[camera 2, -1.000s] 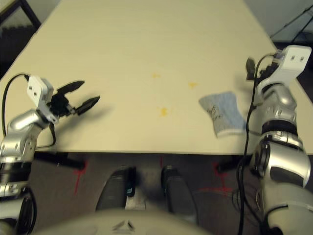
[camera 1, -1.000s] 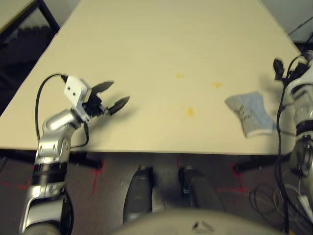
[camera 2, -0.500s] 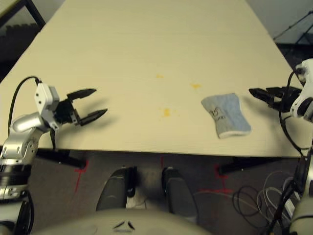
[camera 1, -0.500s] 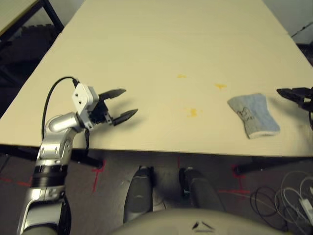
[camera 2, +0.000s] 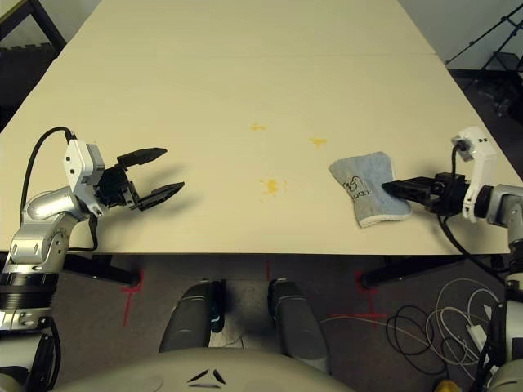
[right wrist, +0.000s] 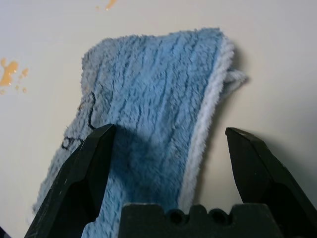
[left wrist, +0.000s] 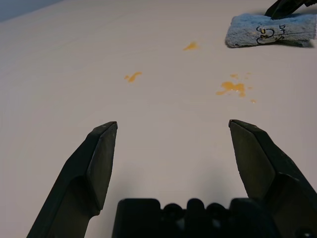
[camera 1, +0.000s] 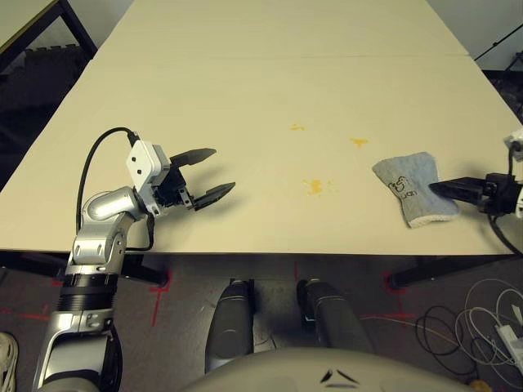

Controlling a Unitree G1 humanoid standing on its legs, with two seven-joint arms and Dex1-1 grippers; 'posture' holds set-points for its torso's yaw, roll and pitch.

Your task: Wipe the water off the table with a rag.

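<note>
Right wrist view has the right gripper with its two black fingers spread wide, one finger over the blue terry of the rag and the other over bare table just past the rag's whitish edge; nothing is pinched between them. From the head camera that gripper reaches in low from the table's right edge, its tips at the rag's outer side. The rag lies flat near the front right corner of the table, with its black printed mark facing up. The left gripper also stands spread and holds nothing, hovering over the front left part of the table, well apart from the rag. The water shows as three small yellow-orange splotches between the left gripper and the rag: the largest nearest the front edge, two smaller ones farther back. The tabletop is pale beige and smooth, with a thin seam line crossing it beyond the splotches. Beyond the table's edges lies a dark floor with red tape marks and loose white cables.
</note>
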